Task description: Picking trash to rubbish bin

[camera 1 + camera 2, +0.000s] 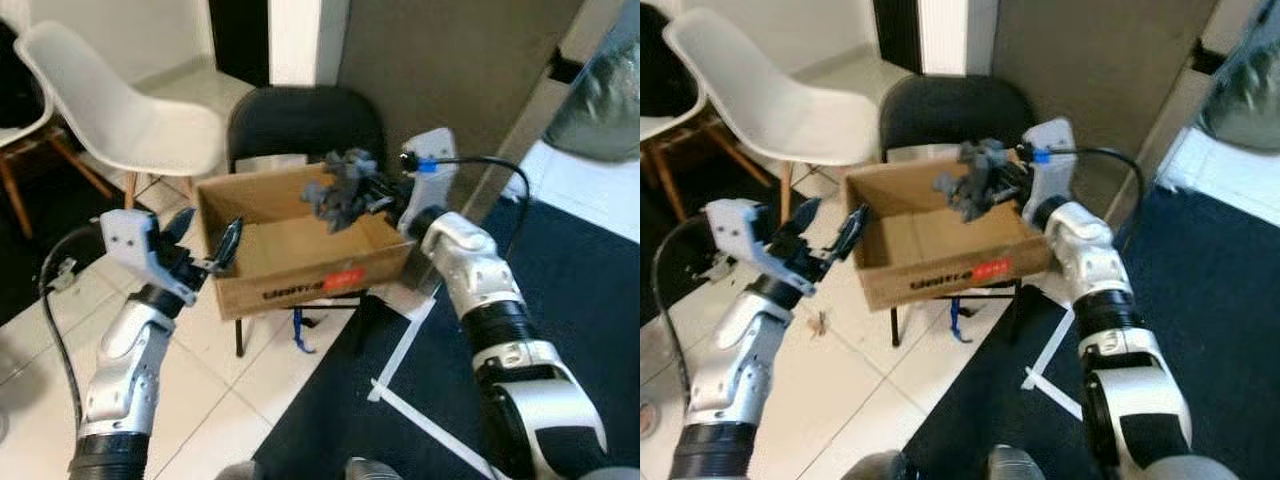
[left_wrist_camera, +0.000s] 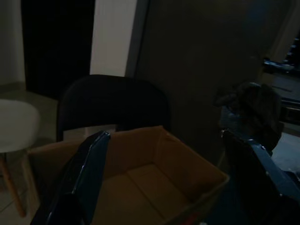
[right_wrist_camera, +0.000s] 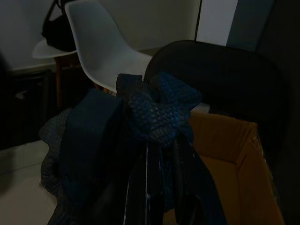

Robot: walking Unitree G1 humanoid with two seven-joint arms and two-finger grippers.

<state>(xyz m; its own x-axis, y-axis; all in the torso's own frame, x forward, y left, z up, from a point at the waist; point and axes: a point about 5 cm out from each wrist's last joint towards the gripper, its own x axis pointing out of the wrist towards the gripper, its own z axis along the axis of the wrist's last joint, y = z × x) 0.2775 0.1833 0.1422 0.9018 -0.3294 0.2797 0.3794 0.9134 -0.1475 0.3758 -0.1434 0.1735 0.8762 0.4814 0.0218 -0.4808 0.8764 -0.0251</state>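
A crumpled grey piece of trash [image 1: 342, 188] hangs above the open cardboard box [image 1: 300, 262], over its back right part. My right gripper [image 1: 372, 196] is shut on it, reaching in from the box's right side. The same wad [image 3: 154, 112] bunches around the fingers in the right wrist view. The box rests on the seat of a black chair [image 1: 303, 122] and looks bare inside. My left gripper [image 1: 208, 240] stands open just outside the box's left wall, with nothing between its fingers [image 2: 89, 173].
A white plastic chair [image 1: 130, 110] stands to the left on the pale tiled floor. A dark carpet with white tape lines [image 1: 405, 345] covers the floor to the right. A grey wall panel [image 1: 450, 70] rises behind the black chair.
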